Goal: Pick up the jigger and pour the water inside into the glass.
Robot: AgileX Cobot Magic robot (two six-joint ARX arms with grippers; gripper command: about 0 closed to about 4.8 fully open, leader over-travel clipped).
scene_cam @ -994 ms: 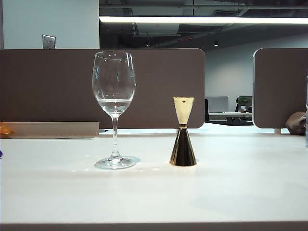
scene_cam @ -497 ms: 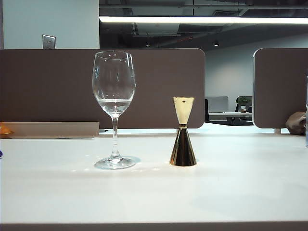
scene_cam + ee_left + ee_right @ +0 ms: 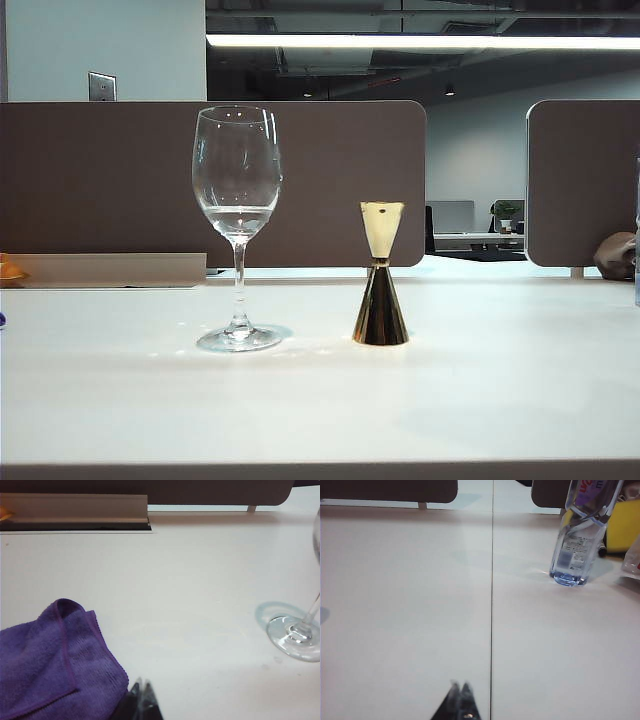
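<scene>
- Support surface: a white table (image 3: 480, 390) with a matte top. The right wrist view shows a thin straight seam across it.
- Glass (image 3: 237, 225): stands upright on its round foot on the table, with a shallow layer of water (image 3: 237, 214) low in the bowl.
- Jigger (image 3: 380, 275): stands upright on its wider dark cone, just beside the glass and not touching it.
- Purple cloth (image 3: 52, 662): lies folded and rumpled on the table, well apart from the foot of the glass.
- Clear plastic bottle (image 3: 580, 537): stands upright on the table, on the far side of the seam.
</scene>
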